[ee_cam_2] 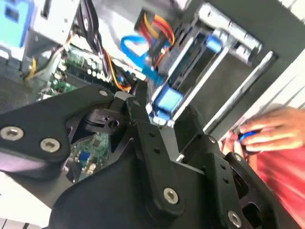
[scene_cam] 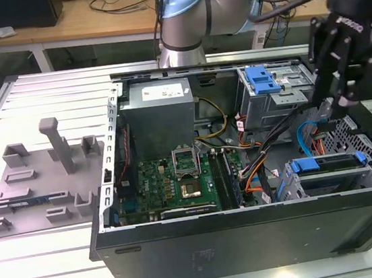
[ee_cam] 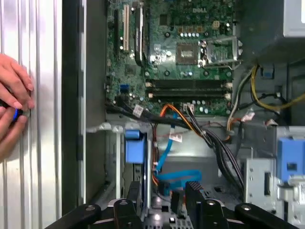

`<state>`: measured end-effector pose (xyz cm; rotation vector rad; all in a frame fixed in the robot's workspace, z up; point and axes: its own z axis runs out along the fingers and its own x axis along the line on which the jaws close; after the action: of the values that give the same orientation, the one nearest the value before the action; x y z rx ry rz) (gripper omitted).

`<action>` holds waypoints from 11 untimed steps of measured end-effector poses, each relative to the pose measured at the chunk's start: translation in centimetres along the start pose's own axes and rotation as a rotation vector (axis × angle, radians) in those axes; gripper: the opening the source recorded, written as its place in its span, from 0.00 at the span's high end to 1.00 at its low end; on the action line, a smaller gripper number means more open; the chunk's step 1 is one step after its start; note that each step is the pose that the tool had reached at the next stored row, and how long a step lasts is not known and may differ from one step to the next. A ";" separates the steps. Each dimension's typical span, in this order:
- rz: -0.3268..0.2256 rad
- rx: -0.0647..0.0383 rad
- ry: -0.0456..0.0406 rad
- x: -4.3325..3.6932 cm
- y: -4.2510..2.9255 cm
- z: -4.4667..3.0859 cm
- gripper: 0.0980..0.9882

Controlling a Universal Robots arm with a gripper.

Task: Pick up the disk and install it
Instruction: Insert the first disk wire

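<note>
Black two-finger claw point(ee_cam: 163, 188) spread, empty, hovering just above drive bay. Under it: dark disk w/ blue plastic caddy stands on edge in narrow metal bay. Looks seated, so pick + insert judged done; cabling can't tell. Beyond: green motherboard point(scene_cam: 177, 181). Person's hand point(ee_cam: 12, 112) outside case.

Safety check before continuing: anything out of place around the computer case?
Yes. A person's hand holding something small and blue is over the slatted table, just outside the case wall, which is an odd place for a hand.
</note>
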<state>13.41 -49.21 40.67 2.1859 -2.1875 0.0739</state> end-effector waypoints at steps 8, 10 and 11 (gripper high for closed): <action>0.020 0.001 0.0562 0.00 -2.02 0.01 0.54; 0.032 0.022 0.1105 0.00 -2.02 0.02 0.54; 0.036 0.030 0.1200 0.00 -2.02 0.01 0.54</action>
<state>15.43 -49.21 40.66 2.0979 -2.1747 0.2347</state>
